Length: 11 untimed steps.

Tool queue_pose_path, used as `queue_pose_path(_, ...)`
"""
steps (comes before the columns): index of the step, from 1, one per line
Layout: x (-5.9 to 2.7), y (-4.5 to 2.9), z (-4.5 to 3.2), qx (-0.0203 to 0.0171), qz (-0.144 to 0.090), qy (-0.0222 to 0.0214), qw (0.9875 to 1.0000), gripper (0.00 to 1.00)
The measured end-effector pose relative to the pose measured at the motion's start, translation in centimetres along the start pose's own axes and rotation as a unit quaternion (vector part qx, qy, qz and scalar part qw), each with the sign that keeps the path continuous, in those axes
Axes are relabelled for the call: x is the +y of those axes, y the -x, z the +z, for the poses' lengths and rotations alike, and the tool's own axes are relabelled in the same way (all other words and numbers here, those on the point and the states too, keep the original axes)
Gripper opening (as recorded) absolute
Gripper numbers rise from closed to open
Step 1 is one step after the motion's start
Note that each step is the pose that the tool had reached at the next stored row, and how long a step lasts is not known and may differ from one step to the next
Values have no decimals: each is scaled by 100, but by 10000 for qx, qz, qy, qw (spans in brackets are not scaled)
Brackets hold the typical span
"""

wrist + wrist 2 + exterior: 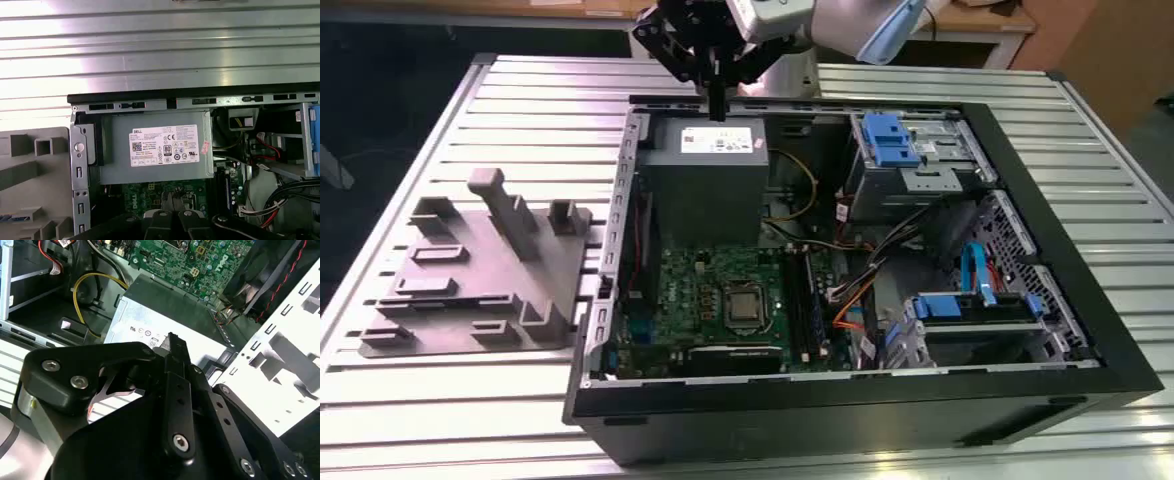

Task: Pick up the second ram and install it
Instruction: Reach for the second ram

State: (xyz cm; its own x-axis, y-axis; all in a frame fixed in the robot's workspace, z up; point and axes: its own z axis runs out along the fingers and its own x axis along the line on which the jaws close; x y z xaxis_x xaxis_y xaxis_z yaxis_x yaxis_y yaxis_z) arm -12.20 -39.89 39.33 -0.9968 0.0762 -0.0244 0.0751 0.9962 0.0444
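Held gripper [718, 110] pinched shut, empty, above the power supply [707, 140] at one edge of the case [854, 400], likely clearing its walls.

Open air around claw [716, 113] above power-supply box [707, 170]; cables [881, 245], drive cage [907, 150] beside motherboard [700, 290].

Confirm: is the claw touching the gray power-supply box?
Cannot tell. In the exterior view the claw overlaps the edge of the power-supply box; neither that nor the wrist views make contact or a gap plain.
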Motion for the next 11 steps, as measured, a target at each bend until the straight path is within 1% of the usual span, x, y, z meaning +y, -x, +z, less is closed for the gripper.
queue_pose_path(11,0,-5,0,0,1,0,10000,10)
